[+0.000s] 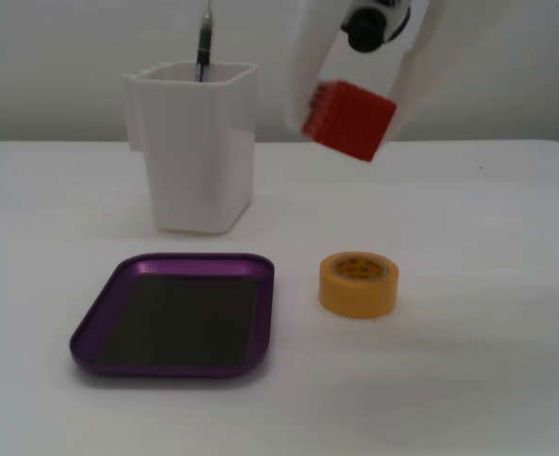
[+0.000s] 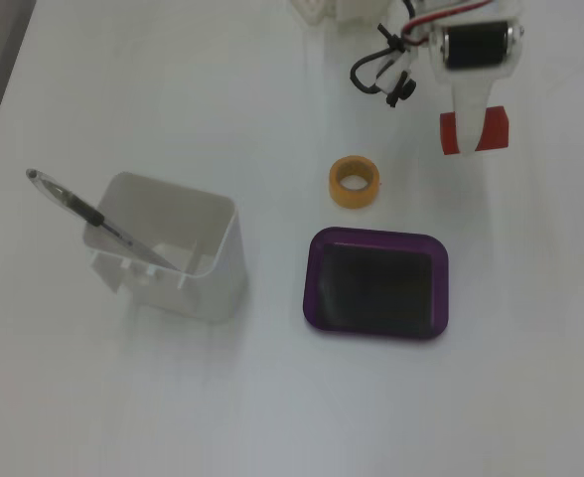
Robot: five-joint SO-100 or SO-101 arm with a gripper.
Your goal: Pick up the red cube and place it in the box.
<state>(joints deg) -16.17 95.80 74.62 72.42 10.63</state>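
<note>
The gripper [image 1: 353,112] has the red cube [image 1: 349,119] pinched between its white fingers, tilted and held clear above the tabletop [image 1: 489,247]. The box [image 1: 177,315] lies flat near the tabletop's front edge in a fixed view, its dark floor bare. Just beside it on the right sits the yellow tape roll [image 1: 357,283]. Behind the box stands the tall white cup [image 1: 193,144] with a pen [image 1: 203,43] sticking out, well apart from the cube
</note>
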